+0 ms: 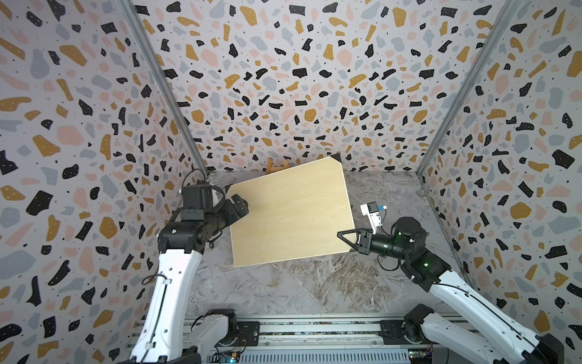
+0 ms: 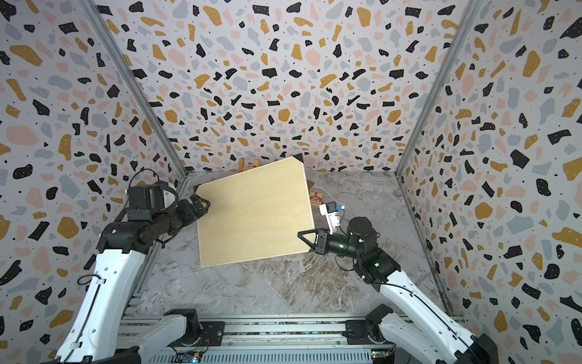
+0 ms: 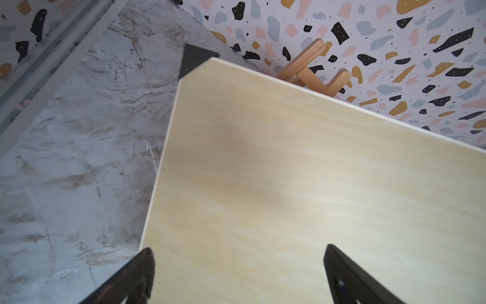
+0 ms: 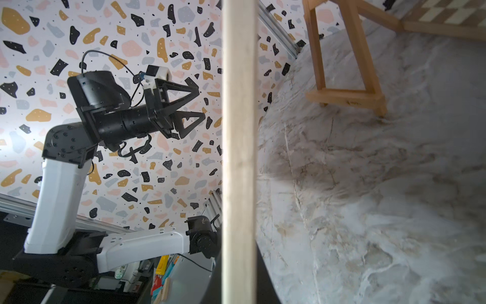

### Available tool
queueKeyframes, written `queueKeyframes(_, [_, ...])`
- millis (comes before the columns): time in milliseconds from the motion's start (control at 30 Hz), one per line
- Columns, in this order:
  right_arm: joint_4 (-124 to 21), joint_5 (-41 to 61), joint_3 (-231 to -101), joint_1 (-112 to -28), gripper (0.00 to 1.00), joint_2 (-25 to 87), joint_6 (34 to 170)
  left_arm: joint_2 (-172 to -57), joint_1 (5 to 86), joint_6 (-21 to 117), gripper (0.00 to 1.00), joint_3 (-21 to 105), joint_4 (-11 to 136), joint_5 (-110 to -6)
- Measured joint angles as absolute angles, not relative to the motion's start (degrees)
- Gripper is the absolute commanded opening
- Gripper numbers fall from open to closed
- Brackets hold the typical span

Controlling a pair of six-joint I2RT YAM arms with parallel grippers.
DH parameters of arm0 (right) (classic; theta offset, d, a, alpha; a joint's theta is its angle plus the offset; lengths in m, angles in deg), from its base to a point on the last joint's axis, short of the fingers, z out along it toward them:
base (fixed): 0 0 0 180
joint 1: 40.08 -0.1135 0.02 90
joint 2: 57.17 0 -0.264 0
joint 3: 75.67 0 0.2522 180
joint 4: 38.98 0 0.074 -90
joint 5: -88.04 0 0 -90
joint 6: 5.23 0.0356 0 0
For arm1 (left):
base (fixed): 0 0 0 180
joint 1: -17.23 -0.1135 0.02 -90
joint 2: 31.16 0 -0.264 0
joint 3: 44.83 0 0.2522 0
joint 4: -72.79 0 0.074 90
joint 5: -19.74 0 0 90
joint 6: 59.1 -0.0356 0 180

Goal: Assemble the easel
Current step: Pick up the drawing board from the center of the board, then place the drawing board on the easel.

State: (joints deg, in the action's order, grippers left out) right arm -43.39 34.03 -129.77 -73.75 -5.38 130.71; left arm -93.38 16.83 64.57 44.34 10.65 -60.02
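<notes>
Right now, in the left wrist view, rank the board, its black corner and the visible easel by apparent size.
1. Pale board.
2. Easel, mostly hidden behind the board, farther away.
3. Black corner.

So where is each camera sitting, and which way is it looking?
Top views: high over the front, facing down toward the back wall; left arm and right arm show.
Left wrist: on the left arm, facing the board; its open fingers show.
Right wrist: on the right arm, facing along the board's edge; the left arm shows.
Shared: both wrist views see the easel.
</notes>
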Motion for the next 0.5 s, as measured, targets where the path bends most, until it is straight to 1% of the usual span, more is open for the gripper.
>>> queueKeyframes(133, [-37.7, 31.8, -133.1, -75.9, 0.00, 2.5, 125.0, -100.3, 14.9, 64.6, 0.99, 49.9, 13.4, -60.2])
queueKeyframes(233, [-33.5, 29.9, -133.8, -76.3, 0.00, 6.8, 124.0, -103.3, 12.5, 65.0, 0.99, 50.9, 15.0, -60.1])
queueKeyframes(367, [-30.2, 26.7, -134.9, -75.9, 0.00, 12.1, 126.2, -103.7, 10.1, 65.2, 0.99, 49.7, 16.7, -60.2])
queueKeyframes(500, [-29.8, 24.3, -134.9, -74.4, 0.00, 14.1, 129.1, -103.1, 8.5, 65.7, 0.99, 47.4, 18.8, -59.8])
